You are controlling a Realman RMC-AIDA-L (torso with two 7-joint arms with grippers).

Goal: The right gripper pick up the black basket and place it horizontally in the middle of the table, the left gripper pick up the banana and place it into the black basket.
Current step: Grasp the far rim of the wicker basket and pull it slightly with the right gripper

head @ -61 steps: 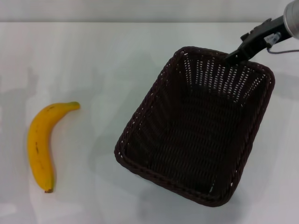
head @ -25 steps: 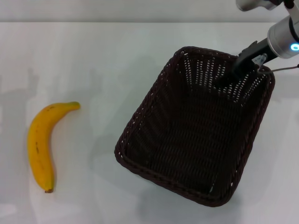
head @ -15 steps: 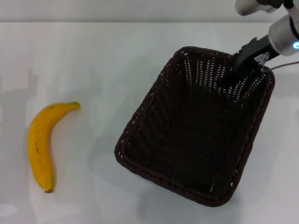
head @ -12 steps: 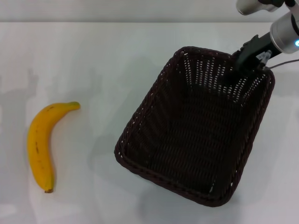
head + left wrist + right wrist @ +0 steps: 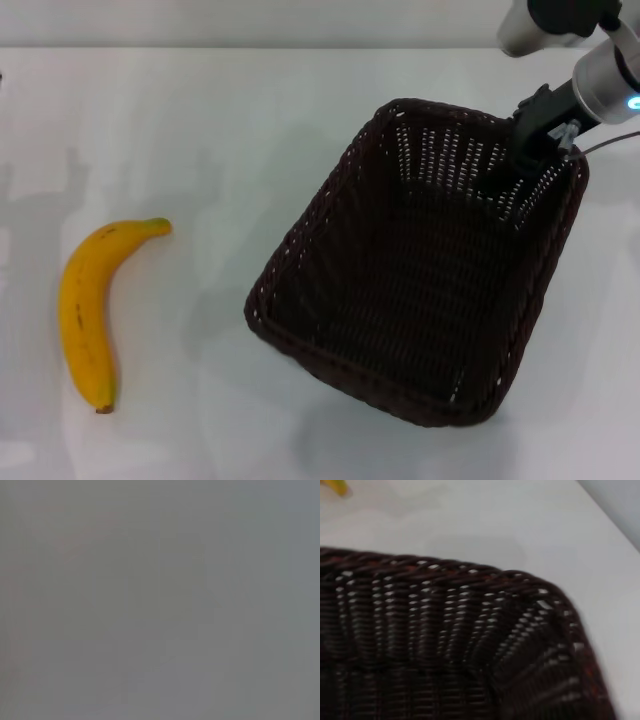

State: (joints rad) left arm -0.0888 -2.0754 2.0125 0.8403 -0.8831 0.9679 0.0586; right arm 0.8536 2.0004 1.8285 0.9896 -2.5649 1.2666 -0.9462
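The black basket (image 5: 312,222) stands at an angle on the right half of the white table (image 5: 200,120). My right gripper (image 5: 522,150) is at its far right rim, fingers shut on the braided edge, one finger inside the basket. The right wrist view shows that rim and the woven wall (image 5: 445,567) close up, with a yellow bit of the banana (image 5: 335,485) far off. The banana (image 5: 82,310) lies on the table at the left, well apart from the basket. The left gripper is out of view; the left wrist view is blank grey.
The right arm's silver wrist with its blue ring (image 5: 610,85) and a thin cable hang over the table's far right corner. Bare white table lies between banana and basket. The table's far edge runs along the top of the head view.
The right gripper has moved from outside the far rim down onto it and closed. The basket's near side has shifted slightly away from me. The banana has not moved.
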